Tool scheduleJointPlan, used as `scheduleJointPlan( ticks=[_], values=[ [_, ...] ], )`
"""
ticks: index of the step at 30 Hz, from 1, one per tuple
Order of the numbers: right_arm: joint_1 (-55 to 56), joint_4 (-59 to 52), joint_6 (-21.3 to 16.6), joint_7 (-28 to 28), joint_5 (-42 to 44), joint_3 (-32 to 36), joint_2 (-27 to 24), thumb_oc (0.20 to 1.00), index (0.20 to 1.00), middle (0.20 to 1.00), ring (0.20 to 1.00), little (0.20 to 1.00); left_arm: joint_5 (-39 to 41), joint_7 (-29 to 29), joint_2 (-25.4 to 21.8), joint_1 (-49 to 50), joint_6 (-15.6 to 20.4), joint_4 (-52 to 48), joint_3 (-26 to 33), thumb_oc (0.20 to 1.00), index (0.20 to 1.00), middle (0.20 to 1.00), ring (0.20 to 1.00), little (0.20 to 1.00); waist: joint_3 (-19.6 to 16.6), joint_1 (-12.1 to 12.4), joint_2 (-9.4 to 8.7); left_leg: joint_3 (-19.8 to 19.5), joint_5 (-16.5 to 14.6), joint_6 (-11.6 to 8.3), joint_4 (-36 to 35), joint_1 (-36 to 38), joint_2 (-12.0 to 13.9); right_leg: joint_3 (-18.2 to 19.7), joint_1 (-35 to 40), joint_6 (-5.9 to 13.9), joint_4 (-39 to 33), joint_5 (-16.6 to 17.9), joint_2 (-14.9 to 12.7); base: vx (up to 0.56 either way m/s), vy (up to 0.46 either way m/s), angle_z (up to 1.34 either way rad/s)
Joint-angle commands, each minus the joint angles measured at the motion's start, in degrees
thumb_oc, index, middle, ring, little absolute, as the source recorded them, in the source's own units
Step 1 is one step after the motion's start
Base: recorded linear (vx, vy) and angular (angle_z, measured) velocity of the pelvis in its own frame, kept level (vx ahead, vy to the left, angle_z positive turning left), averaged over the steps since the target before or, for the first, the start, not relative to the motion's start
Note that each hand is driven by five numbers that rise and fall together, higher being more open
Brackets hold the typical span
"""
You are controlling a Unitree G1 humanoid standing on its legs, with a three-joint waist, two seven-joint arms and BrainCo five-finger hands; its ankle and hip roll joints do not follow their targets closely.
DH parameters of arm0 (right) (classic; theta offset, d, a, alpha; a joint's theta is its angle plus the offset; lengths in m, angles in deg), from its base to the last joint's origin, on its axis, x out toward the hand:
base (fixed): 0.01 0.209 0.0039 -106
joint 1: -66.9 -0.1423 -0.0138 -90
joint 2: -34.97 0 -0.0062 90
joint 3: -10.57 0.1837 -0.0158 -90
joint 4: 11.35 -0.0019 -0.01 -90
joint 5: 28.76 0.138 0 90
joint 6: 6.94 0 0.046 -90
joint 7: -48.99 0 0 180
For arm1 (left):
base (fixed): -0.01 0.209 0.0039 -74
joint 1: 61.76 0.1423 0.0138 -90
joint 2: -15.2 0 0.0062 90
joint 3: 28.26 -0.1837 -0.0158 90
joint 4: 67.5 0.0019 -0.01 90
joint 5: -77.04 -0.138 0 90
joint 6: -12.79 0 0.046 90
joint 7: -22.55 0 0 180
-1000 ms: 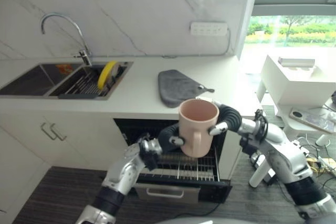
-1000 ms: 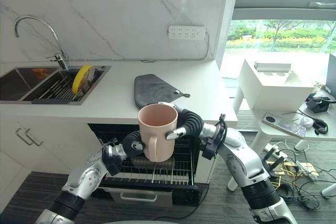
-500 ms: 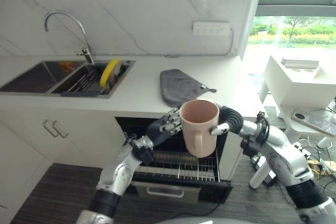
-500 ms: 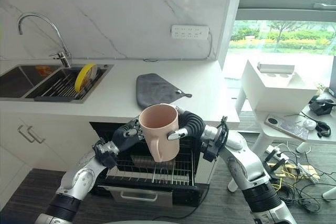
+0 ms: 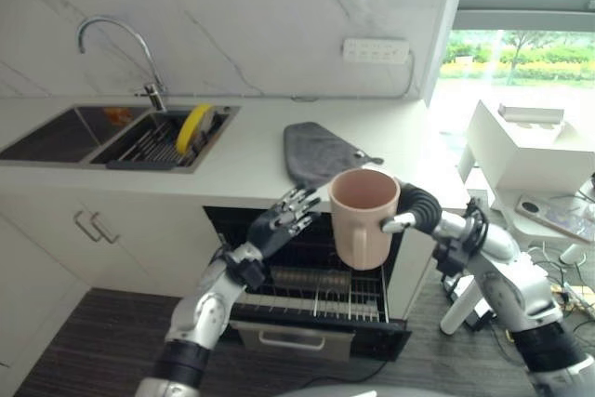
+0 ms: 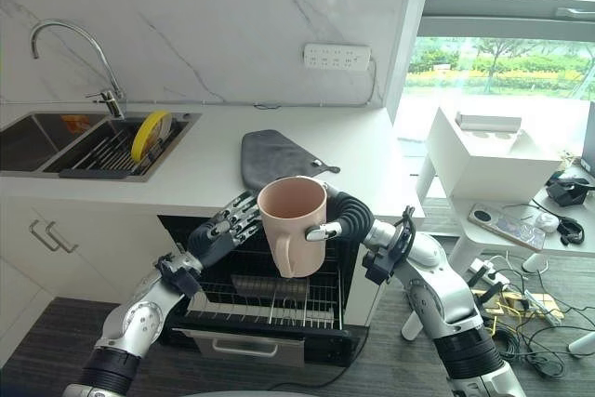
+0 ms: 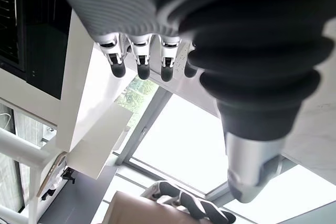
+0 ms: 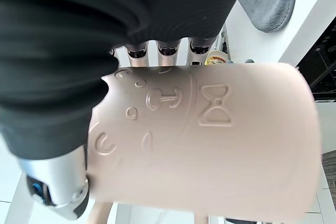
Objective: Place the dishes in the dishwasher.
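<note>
A pale pink mug (image 5: 363, 217) hangs upright in the air above the open dishwasher, its handle toward me. My right hand (image 5: 407, 214) is shut on it, fingers and thumb wrapped round its side; the right wrist view shows the mug's embossed wall (image 8: 205, 145) against the fingers (image 8: 168, 49). My left hand (image 5: 283, 223) is open just left of the mug, its fingers straight and apart from it. The dishwasher's lower rack (image 5: 316, 293) of wire tines is pulled out below. A yellow plate (image 5: 191, 127) stands on edge in the sink's rack.
A grey mat (image 5: 321, 152) lies on the white counter (image 5: 242, 169). The double sink (image 5: 107, 138) with its tap (image 5: 116, 48) is at the left. White cabinets (image 5: 93, 239) flank the dishwasher. A white box-shaped unit (image 5: 525, 141) stands by the window at the right.
My left hand has let go of the mug, opened and drawn back to the left. My right hand has carried the mug a little to the right.
</note>
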Motion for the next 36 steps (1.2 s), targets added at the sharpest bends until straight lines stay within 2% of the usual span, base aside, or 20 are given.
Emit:
scheduleJointPlan(
  ticks=[1,8,12,15,16,19,22,23,25,26,27,28,31,34,36],
  values=[
    [-2.4,-2.31,-4.95,2.59,-0.19,4.93,2.78,0.2,0.2,0.2,0.2,0.2,3.64,-1.97,-1.44,-4.27,4.81,0.58,3.27,1.0,1.0,1.0,1.0,1.0,2.45,0.48,-2.22,2.9,-5.25,-0.13,0.47,4.0,0.55,-1.78,2.51,1.01,0.41,-6.71,-1.82,0.0,0.0,0.0],
    [0.17,-1.81,-6.19,6.61,1.01,7.21,4.2,0.2,0.2,0.2,0.2,0.2,3.0,-4.27,-1.76,-2.51,6.08,-1.79,5.6,1.0,1.0,1.0,1.0,1.0,2.68,0.82,-2.33,2.17,-5.57,0.52,0.47,4.32,-0.14,-1.52,3.52,0.5,0.41,-7.14,-1.11,0.06,-0.006,0.01],
    [1.37,-2.38,-7.15,9.76,1.08,8.14,5.44,0.2,0.2,0.2,0.2,0.2,-0.9,-6.97,-2.63,-1.68,7.84,-4.75,6.54,1.0,1.0,1.0,1.0,1.0,4.7,0.98,-2.17,1.0,-5.49,1.27,1.49,4.88,-1.65,0.26,4.15,-0.59,2.81,-8.74,0.41,0.09,0.003,0.0],
    [0.13,-2.39,-8.38,10.59,1.47,8.48,4.76,0.2,0.2,0.2,0.2,0.2,-2.48,-8.82,-3.35,-2.99,9.77,-6.74,5.66,1.0,1.0,1.0,1.0,1.0,7.88,1.23,-2.19,-1.23,-7.2,1.08,8.94,-0.53,-1.46,0.93,0.2,-1.51,9.12,-11.05,0.33,-0.14,-0.002,0.02],
    [-2.14,-1.59,-9.68,11.23,1.75,8.28,3.93,0.2,0.2,0.2,0.2,0.2,-3.32,-10.25,-4.45,-5.33,11.41,-7.24,4.94,1.0,1.0,1.0,1.0,1.0,10.22,1.09,-2.03,-2.59,-8.51,1.01,13.64,-4.59,-1.06,1.39,-3.79,-1.93,13.47,-12.31,-0.06,-0.26,-0.002,0.13],
    [-4.85,-1.01,-10.78,12.24,1.91,8.06,3.47,0.2,0.2,0.2,0.2,0.2,-6.48,-12.94,-6.12,-7.79,12.55,-8.47,4.57,1.0,1.0,1.0,1.0,1.0,13.05,0.79,-1.81,-3.92,-10.6,1.08,19.67,-9.27,-0.98,2.71,-8.62,-2.14,18.49,-13.57,-0.91,-0.19,0.004,0.21],
    [-5.6,-0.95,-11.01,13.7,2.72,7.69,3.43,0.2,0.2,0.2,0.2,0.2,-20.55,-16.44,-8.7,-8.29,13.47,-8.77,3.71,1.0,1.0,1.0,1.0,1.0,14.61,0.53,-1.6,-4.14,-12.71,1.41,24.02,-11.66,-0.92,3.32,-10.95,-2.22,21.69,-14.62,-1.53,-0.02,0.006,0.08],
    [-5.02,-1.42,-11.37,14.42,3.11,7.04,3.0,0.2,0.2,0.2,0.2,0.2,-28.45,-17.7,-12.72,-7.65,13.09,-8.98,2.86,1.0,1.0,1.0,1.0,1.0,15.47,0.47,-1.34,-4.51,-13.54,1.59,26.14,-12.6,-0.87,3.76,-11.91,-2.14,23.36,-14.92,-1.76,0.04,0.028,-0.01],
    [-4.39,-1.8,-11.42,14.7,3.48,6.8,2.51,0.2,0.2,0.2,0.2,0.2,-32.59,-17.84,-14.94,-7.22,12.28,-9.18,2.78,1.0,1.0,1.0,1.0,1.0,15.89,0.47,-1.21,-4.69,-14.14,1.74,27.51,-13.1,-0.72,3.82,-12.25,-2.12,24.22,-15.15,-2.01,0.06,0.027,-0.09],
    [-3.3,-2.03,-11.81,14.88,3.98,6.68,1.87,0.2,0.2,0.2,0.2,0.2,-36.45,-17.28,-17.73,-6.59,11.38,-8.97,2.29,1.0,1.0,1.0,1.0,1.0,16.44,0.34,-1.02,-4.89,-14.72,1.85,29.18,-13.68,-0.51,4.07,-12.61,-2.01,25.26,-15.29,-2.31,0.07,0.021,0.0],
    [-3.11,-1.98,-11.9,14.98,4.01,6.61,1.84,0.2,0.2,0.2,0.2,0.2,-37.4,-17.08,-18.09,-6.49,10.85,-8.97,2.21,1.0,1.0,1.0,1.0,1.0,16.56,0.31,-0.99,-4.91,-14.81,1.87,29.42,-13.76,-0.48,4.11,-12.64,-2.01,25.37,-15.29,-2.36,0.13,0.029,0.19],
    [-2.4,-1.75,-12.23,15.38,4.62,6.43,1.71,0.2,0.2,0.2,0.2,0.2,-41.39,-16.97,-19.83,-6.24,8.73,-8.47,1.04,1.0,1.0,1.0,1.0,1.0,16.94,0.11,-0.79,-4.76,-14.93,2.0,29.92,-13.65,-0.26,4.21,-12.54,-1.75,25.55,-15.12,-2.63,0.11,0.019,0.13],
    [-1.86,-1.9,-12.12,16.01,5.86,6.45,1.01,0.2,0.2,0.2,0.2,0.2,-50.59,-17.1,-23.05,-6.18,5.95,-7.54,-0.93,1.0,1.0,1.0,1.0,1.0,17.5,0.04,-0.55,-4.89,-15.07,2.15,30.98,-13.83,0.0,4.3,-12.49,-1.33,26.15,-14.92,-2.99,0.11,0.007,0.07],
    [-1.2,-2.24,-11.76,16.09,6.73,6.57,0.57,0.2,0.2,0.2,0.2,0.2,-60.17,-16.87,-26.76,-6.23,5.71,-6.12,-2.41,1.0,1.0,1.0,1.0,1.0,17.67,-0.12,-0.36,-5.06,-15.19,2.13,31.93,-14.09,0.28,4.54,-12.59,-1.04,26.94,-14.94,-3.12,0.08,0.003,0.05],
    [-1.11,-2.26,-11.2,15.7,7.52,6.11,0.39,0.2,0.2,0.2,0.2,0.2,-65.12,-14.41,-28.91,-6.93,4.51,-4.69,-4.37,1.0,1.0,1.0,1.0,1.0,17.66,-0.44,-0.26,-5.06,-15.16,2.14,32.38,-13.91,0.5,4.83,-12.36,-0.88,27.36,-14.99,-3.18,0.09,0.019,0.07]
  ],
)
